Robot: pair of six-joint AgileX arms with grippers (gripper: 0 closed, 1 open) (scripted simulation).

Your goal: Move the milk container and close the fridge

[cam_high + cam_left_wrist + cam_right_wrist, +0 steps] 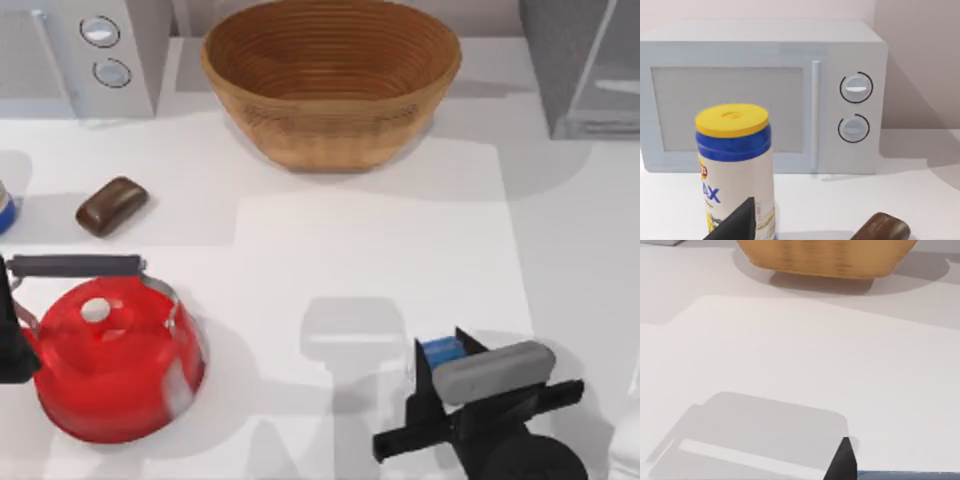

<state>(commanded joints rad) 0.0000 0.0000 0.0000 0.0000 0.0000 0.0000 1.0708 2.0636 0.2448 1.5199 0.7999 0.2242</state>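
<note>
The milk container (441, 351), a small carton of which the blue top shows, sits between the dark fingers of my right gripper (447, 356) near the table's front right. The gripper is shut on it. A shadow on the table to its left suggests the carton is held above the surface. In the right wrist view one dark fingertip (842, 462) and a blue strip of the milk container (905, 475) show. The fridge (575, 60), dark grey with a lighter glassy panel (612, 85), stands at the back right corner. My left arm (10, 340) is parked at the left edge.
A large woven basket (332, 75) stands at the back centre. A light grey two-knob appliance (110, 50) is at the back left. A red kettle (110, 365) is at the front left, with a brown bar (111, 206) behind it and a yellow-lidded canister (735, 165) nearby.
</note>
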